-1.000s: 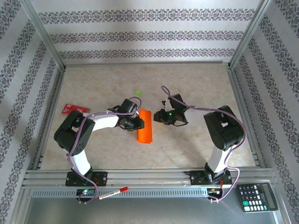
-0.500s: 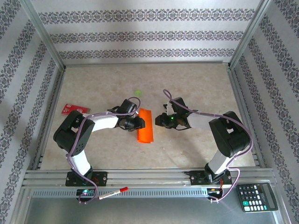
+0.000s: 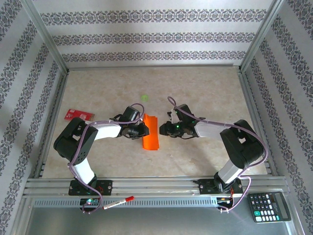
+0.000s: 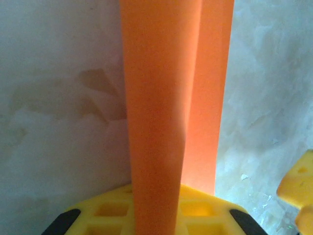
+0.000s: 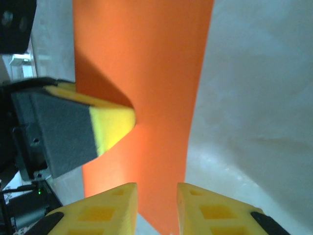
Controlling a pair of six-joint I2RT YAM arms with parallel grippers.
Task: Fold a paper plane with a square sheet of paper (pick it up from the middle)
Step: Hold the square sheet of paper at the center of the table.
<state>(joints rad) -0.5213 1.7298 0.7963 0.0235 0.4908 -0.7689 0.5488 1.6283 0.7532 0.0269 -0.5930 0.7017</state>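
Our left pincer (image 3: 141, 130) is, we are judging, pinching the left edge of the paper (image 3: 151, 132); our right pincer (image 3: 165, 129) is hovering just off its right edge, narrowly agape and empty. We are seeing the paper lying mid-surface (image 3: 205, 88), long axis near-to-far, both arms reaching low inward, equally near.

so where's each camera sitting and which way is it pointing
top external: fixed above and behind the arms, looking down on the table; both arms whole, left gripper and right gripper flanking the orange paper.
left wrist: low on the left arm, looking along the paper; its own yellow finger at the bottom.
right wrist: on the right arm, facing the paper; its two yellow fingers at the bottom.
shared: every view shows the paper; top external and right wrist both show the left gripper.
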